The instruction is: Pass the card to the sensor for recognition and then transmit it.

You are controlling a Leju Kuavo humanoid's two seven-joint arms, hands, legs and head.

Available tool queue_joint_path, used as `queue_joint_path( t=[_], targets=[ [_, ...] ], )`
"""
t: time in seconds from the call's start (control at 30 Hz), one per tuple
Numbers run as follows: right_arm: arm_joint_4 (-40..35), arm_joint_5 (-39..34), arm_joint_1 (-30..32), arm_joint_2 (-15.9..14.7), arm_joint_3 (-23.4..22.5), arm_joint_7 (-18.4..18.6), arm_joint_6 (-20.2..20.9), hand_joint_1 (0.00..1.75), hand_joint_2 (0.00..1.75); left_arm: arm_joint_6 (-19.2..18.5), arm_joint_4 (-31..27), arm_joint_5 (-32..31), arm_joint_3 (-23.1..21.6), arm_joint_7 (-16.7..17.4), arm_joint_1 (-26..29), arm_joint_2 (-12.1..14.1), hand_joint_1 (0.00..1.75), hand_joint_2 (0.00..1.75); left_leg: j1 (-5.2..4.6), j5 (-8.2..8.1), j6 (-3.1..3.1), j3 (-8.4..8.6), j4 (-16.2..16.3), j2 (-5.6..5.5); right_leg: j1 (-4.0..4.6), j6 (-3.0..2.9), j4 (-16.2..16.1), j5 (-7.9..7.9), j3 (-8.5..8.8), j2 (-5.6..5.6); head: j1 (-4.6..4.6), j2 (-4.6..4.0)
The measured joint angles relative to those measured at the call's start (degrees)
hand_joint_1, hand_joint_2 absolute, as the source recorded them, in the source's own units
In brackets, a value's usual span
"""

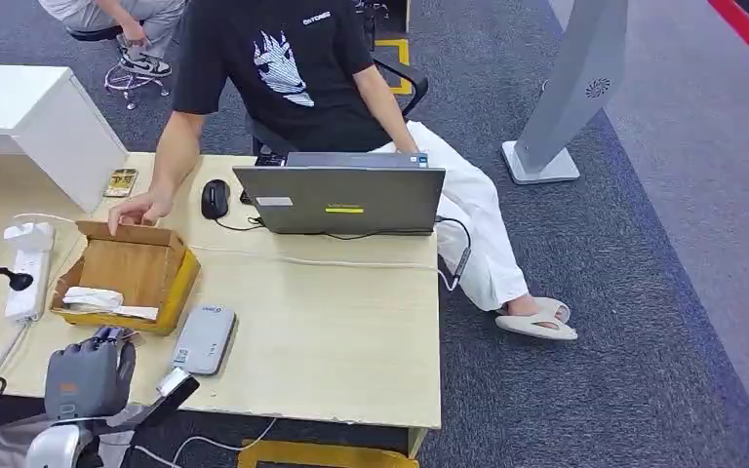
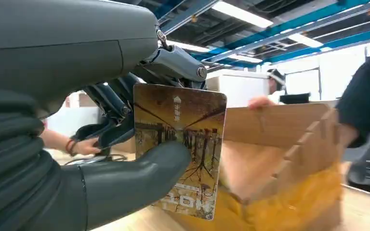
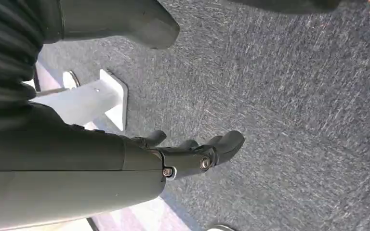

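Left hand (image 2: 125, 144) pinches the brown printed plastic card (image 2: 180, 149) beside the cardboard box (image 1: 127, 273); hold it flat, lower squarely over the grey slab sensor (image 1: 204, 338); right hand (image 3: 192, 154) hangs empty, fingers apart.

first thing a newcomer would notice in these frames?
Probably the left hand pinching a brown picture card between thumb and fingers, right beside the cardboard box at the table's left end. Next, the person in a black T-shirt seated behind the open laptop, one hand on the box's far rim. The right hand hangs over grey carpet, holding nothing.
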Motion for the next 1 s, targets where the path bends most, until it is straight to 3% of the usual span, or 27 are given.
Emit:
queue_joint_path(
  t=[0.3, 1.0],
  targets=[
    [0.9, -0.5, -0.1, -0.3, 0.9, 0.3, -0.3, 0.00, 1.75, 0.1, 0.9, -0.9, -5.4, 1.9, -1.6, 1.3, 1.75, 1.75, 0.00, 0.00, 0.00, -0.01, 0.0, 0.01, 0.00, 0.00, 0.0, 0.00, -0.01, 0.01, -0.02, 0.00],
    [1.3, -0.5, -0.1, -0.5, 0.9, 0.3, -0.3, 0.00, 1.75, 0.1, 1.8, -0.9, -7.0, 1.9, -1.9, 1.9, 1.75, 1.75, 0.00, 0.00, 0.00, -0.01, 0.0, 0.01, 0.00, 0.00, 0.0, 0.00, -0.01, 0.01, -0.02, 0.00]
  ],
)
